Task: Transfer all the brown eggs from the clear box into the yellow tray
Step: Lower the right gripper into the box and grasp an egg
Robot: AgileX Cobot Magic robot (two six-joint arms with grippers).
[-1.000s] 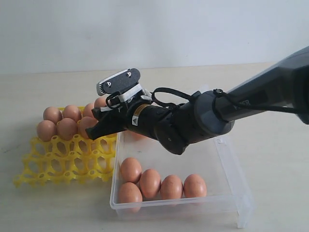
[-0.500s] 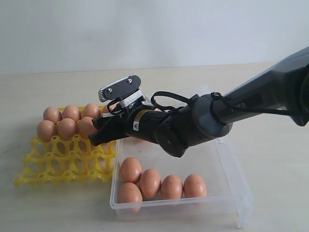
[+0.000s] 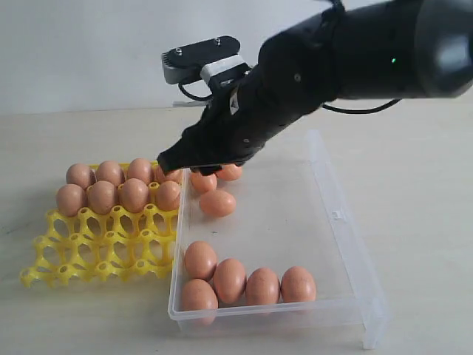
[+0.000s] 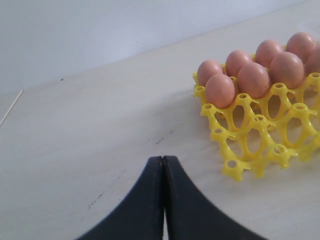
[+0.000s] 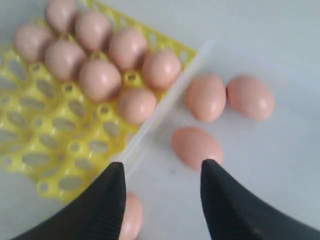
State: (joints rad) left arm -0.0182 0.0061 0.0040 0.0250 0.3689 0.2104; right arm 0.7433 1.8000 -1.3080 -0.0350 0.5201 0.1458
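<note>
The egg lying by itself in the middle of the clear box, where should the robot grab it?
Probably across its narrow middle, coming straight down from above. The egg lies on its side on the floor of the clear box, with room along both long sides for the jaws. The right gripper is open and empty.

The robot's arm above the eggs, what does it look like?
The right arm is bulky, rounded and glossy black, with a tiny green light, a thin black cable and a grey camera block on a white bracket. Its fingers are black and tapered.
</note>
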